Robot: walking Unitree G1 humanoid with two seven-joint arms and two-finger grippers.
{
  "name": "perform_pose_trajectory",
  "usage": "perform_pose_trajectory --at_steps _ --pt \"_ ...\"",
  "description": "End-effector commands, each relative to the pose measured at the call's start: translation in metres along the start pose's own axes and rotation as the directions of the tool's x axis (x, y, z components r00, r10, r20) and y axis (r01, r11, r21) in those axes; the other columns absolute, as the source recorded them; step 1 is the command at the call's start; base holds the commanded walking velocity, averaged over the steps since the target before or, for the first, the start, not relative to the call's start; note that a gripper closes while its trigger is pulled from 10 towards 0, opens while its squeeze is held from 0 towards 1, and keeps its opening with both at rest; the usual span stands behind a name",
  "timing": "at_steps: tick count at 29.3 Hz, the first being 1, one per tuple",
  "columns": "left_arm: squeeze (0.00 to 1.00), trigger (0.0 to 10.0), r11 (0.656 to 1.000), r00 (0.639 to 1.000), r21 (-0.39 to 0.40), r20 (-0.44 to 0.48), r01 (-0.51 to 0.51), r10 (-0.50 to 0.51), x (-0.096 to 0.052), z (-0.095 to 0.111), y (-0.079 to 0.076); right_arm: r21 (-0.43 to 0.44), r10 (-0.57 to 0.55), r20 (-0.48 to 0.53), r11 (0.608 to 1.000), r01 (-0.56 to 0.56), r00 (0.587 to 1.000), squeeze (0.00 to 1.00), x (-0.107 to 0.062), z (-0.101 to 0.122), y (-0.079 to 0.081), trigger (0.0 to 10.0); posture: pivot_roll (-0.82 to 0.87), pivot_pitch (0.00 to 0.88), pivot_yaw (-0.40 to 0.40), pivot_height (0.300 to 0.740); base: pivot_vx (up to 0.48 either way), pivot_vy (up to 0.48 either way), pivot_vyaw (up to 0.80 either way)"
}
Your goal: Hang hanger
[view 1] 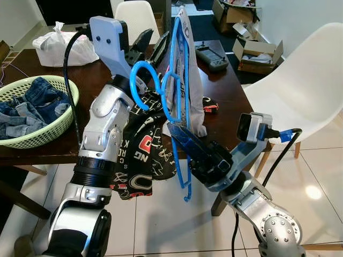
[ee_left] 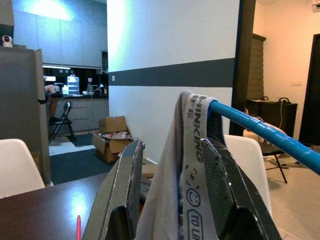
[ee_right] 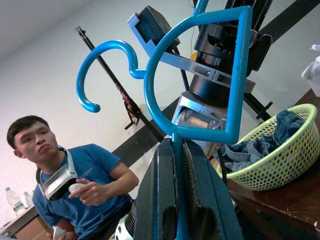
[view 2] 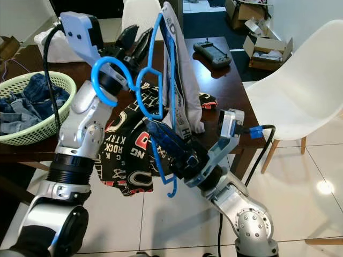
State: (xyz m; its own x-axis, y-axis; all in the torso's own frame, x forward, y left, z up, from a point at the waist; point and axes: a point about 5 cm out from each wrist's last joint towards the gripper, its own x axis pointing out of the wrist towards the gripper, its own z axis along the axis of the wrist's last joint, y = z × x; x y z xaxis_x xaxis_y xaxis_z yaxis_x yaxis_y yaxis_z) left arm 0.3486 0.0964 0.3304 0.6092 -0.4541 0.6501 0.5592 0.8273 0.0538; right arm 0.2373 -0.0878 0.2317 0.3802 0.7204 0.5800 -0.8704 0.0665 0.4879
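Right gripper (view 1: 185,140) is clamped on the blue hanger (view 1: 179,115), held upright above the table (view 1: 225,80) edge. Left gripper (view 1: 147,51) is open beside the white garment (view 1: 187,80) draped over the hanger's top. To finish dressing it well, the right should keep the hanger steady while the left eases the fabric along the shoulder, clear of the hook (view 1: 142,77).

Dark wooden surface (view 1: 225,85) on pale glossy floor tiles (view 1: 177,225) catching glare. White chairs (view 1: 300,80) at right and far side. Cardboard boxes (view 1: 257,51) on dark carpet beyond. White wall with grey band (ee_left: 170,75); dim kitchen cabinets (ee_left: 55,35) behind.
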Motion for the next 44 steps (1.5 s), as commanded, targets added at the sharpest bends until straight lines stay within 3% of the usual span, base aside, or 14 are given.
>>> perform_pose_trajectory --at_steps 1,21,27,44 --pt "0.0 10.0 1.0 1.0 -0.023 -0.022 0.009 -0.01 -0.003 -0.007 -0.003 -0.006 0.047 0.0 0.999 -0.047 0.999 0.0 0.002 0.001 0.009 0.0 0.05 0.166 0.056 0.74 0.0 0.0 0.0" --pt "0.0 10.0 0.999 0.998 -0.041 -0.045 0.029 -0.031 0.004 -0.017 -0.003 -0.008 0.063 0.001 0.998 -0.063 0.998 0.0 0.002 0.001 0.011 0.0 0.04 0.155 0.065 0.74 0.0 0.0 0.0" --pt "0.0 10.0 0.995 0.997 -0.062 -0.026 0.073 -0.075 0.009 -0.013 -0.012 -0.006 0.067 0.0 0.998 -0.067 0.998 0.0 0.002 0.0 0.012 0.0 0.04 0.153 0.068 0.74 0.0 0.0 0.0" --pt "0.0 10.0 0.995 0.997 -0.062 -0.003 0.079 -0.079 0.004 -0.009 -0.017 -0.008 0.058 0.005 0.998 -0.058 0.998 0.0 0.001 0.001 0.01 0.0 0.05 0.157 0.063 0.74 0.0 0.0 0.0"
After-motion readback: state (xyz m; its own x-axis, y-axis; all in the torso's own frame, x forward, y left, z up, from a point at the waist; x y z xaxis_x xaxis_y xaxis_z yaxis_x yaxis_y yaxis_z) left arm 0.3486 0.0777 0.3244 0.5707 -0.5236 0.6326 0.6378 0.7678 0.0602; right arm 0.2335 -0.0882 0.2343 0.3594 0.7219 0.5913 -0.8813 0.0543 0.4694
